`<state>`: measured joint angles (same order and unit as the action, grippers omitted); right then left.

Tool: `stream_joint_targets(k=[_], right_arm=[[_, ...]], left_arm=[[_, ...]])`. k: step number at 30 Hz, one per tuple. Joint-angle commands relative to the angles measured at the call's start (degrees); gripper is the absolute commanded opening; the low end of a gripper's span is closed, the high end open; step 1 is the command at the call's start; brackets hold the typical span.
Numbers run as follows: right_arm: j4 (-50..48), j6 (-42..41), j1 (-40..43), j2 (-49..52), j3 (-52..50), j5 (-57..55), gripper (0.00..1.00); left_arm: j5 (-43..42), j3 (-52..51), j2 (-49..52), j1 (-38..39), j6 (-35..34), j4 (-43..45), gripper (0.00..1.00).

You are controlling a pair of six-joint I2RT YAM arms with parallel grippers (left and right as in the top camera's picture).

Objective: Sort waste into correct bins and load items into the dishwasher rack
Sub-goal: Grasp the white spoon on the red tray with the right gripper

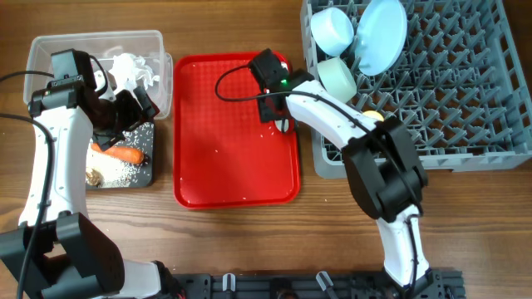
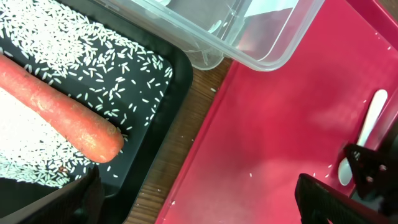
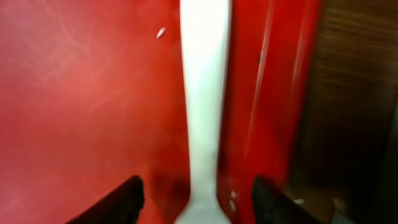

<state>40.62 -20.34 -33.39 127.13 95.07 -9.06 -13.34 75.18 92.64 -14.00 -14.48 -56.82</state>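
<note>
Now we are holding our right gripper [image 3: 199,198] low over the flat red plastic tray [image 1: 224,149], its jaws spread on either side of the white plastic spoon [image 3: 204,93] without touching it; the spoon is lying just inside the tray's right rim. Our left gripper [image 2: 202,198] is hovering with jaws wide apart and empty over the shallow black rectangular tub [image 2: 158,140], where the long orange carrot [image 2: 56,112] is lying among loose white rice grains [image 2: 112,68], beside the clear plastic tub [image 2: 267,43].
</note>
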Motion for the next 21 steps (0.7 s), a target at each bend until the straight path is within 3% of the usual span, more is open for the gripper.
stream_joint_targets(k=[1, 10, 15, 21], right_arm=[[-0.15, 2.84, 0.87, 1.90, 0.07, -0.50, 0.47], [1.51, 6.34, 1.88, 3.54, 0.07, 1.86, 0.13], [3.43, 7.39, 1.88, 3.21, 0.20, 6.58, 0.04], [4.39, 9.09, 1.90, -2.51, 0.22, 16.65, 0.04]], left_arm=[[-0.09, 0.96, -0.26, -0.11, -0.11, -0.04, 1.00], [-0.09, 0.96, -0.26, -0.11, -0.11, -0.04, 1.00], [-0.09, 0.96, -0.26, -0.11, -0.11, -0.04, 1.00], [-0.09, 0.96, -0.26, -0.11, -0.11, -0.04, 1.00]])
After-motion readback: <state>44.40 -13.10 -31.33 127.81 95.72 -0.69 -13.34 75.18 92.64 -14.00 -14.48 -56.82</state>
